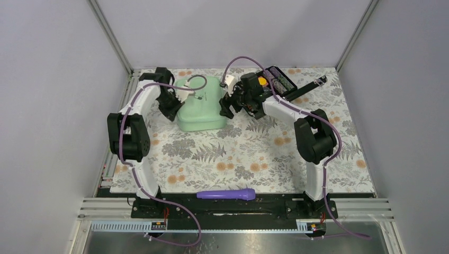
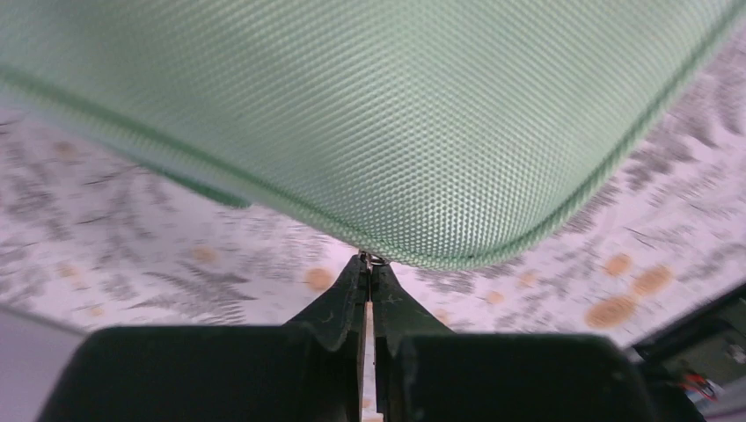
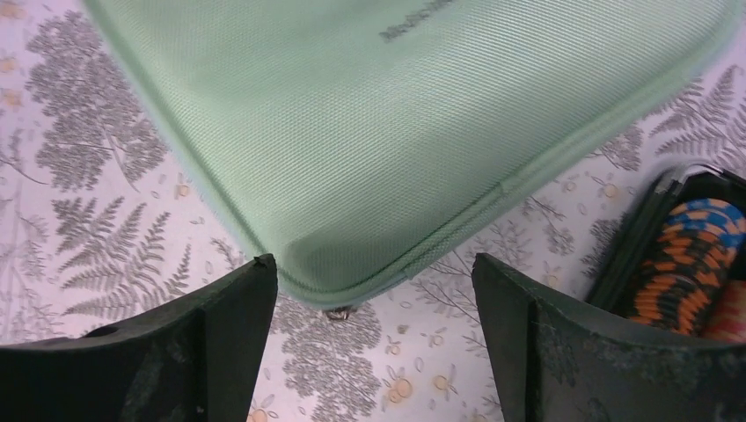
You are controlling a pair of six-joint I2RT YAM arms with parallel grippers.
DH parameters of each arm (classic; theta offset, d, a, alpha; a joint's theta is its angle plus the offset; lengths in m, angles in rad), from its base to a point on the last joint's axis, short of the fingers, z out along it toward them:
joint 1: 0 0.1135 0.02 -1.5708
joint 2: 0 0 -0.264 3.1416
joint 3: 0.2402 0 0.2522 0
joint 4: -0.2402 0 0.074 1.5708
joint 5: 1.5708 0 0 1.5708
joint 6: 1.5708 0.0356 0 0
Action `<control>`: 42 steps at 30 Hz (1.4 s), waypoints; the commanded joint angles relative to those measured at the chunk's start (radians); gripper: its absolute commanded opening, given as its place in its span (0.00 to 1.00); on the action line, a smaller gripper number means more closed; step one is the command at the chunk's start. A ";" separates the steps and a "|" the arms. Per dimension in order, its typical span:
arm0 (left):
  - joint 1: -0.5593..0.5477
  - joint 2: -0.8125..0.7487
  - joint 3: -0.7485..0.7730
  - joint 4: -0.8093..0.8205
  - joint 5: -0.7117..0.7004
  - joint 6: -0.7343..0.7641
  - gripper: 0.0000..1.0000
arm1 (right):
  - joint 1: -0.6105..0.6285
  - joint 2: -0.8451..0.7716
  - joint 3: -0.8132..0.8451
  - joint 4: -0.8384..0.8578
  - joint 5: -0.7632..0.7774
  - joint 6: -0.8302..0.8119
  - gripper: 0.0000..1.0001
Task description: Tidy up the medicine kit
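The medicine kit [image 1: 201, 106] is a pale mint-green case with a woven texture, lying closed on the floral mat at the back centre. It fills the top of the left wrist view [image 2: 352, 114] and of the right wrist view [image 3: 369, 132], where a small dark logo shows. My left gripper [image 1: 172, 108] is at the kit's left side, its tips [image 2: 369, 261] shut on a small metal zipper pull [image 2: 376, 258] at the kit's seam. My right gripper [image 1: 229, 108] is open at the kit's right corner [image 3: 374, 264]. A second metal pull [image 3: 339, 311] lies between its jaws, untouched.
A black case of colourful discs and rolls [image 1: 278, 79] stands open at the back right, close behind the right gripper, and shows in the right wrist view [image 3: 695, 255]. A black bar [image 1: 310, 87] lies beside it. A purple tube [image 1: 226, 194] lies at the near edge between the arm bases.
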 commanded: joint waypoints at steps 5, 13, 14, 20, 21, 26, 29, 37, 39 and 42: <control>0.007 0.049 0.110 0.040 0.016 -0.063 0.00 | 0.115 -0.120 -0.070 0.035 -0.122 -0.174 0.86; 0.007 0.012 -0.018 0.062 0.085 -0.116 0.00 | 0.240 -0.083 -0.104 0.218 -0.055 -0.510 0.84; 0.007 0.008 -0.029 0.061 0.087 -0.118 0.00 | 0.253 -0.062 -0.096 0.263 -0.031 -0.512 0.83; 0.006 -0.008 -0.044 0.021 0.123 -0.119 0.00 | 0.279 0.063 0.006 0.325 -0.046 -0.537 0.77; 0.006 -0.007 -0.040 0.011 0.126 -0.120 0.00 | 0.282 0.076 0.017 0.325 -0.055 -0.546 0.76; 0.007 -0.007 -0.030 -0.005 0.142 -0.153 0.00 | 0.286 0.134 0.060 0.299 -0.068 -0.616 0.71; 0.007 -0.025 -0.032 -0.026 0.190 -0.187 0.00 | 0.287 0.171 0.085 0.307 -0.029 -0.636 0.66; -0.004 -0.084 -0.125 -0.040 0.344 -0.228 0.00 | 0.275 0.223 0.140 0.346 0.004 -0.549 0.52; -0.011 -0.072 -0.139 -0.032 0.376 -0.239 0.00 | 0.275 0.229 0.144 0.345 0.001 -0.537 0.50; -0.028 -0.058 -0.131 -0.032 0.459 -0.249 0.00 | 0.275 0.231 0.143 0.342 -0.003 -0.526 0.49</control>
